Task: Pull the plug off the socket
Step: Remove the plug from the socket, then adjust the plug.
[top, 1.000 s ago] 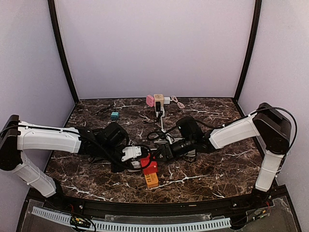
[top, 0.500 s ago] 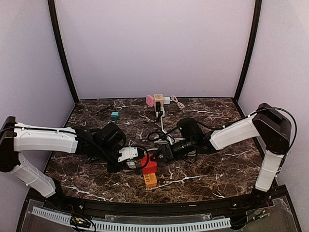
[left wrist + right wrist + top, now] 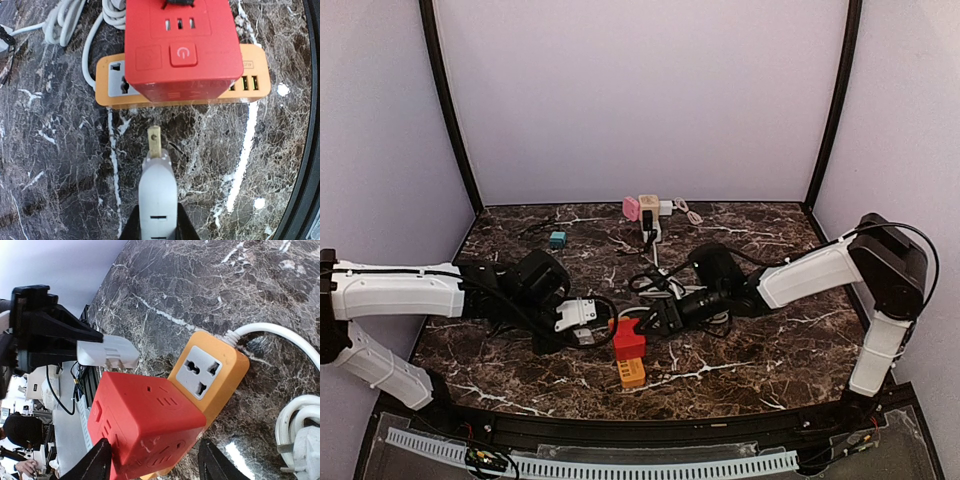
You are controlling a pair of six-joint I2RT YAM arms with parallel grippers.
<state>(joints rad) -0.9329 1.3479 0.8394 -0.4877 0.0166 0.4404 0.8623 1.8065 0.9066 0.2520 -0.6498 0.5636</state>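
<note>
My left gripper [image 3: 566,326] is shut on a white plug [image 3: 578,317], which is out of the socket and a short gap left of it. In the left wrist view the plug [image 3: 157,192] points its brass prong [image 3: 154,141] at the red socket cube [image 3: 181,45]. My right gripper [image 3: 647,321] is opening to let go of the red cube [image 3: 628,340], which rests on an orange power strip [image 3: 633,373]. In the right wrist view the cube [image 3: 145,425] sits between my fingers [image 3: 95,462], with the plug [image 3: 107,351] just beyond it.
The orange strip [image 3: 220,365] lies on the marble table with a white cord [image 3: 300,425] coiled beside it. More cords [image 3: 655,285] lie mid-table. Pink and beige adapters [image 3: 640,208] and a teal block [image 3: 557,239] sit at the back.
My left gripper has moved left with the white plug, which has come away from the red cube. The right gripper has begun to let go of the cube, shifting it slightly.
</note>
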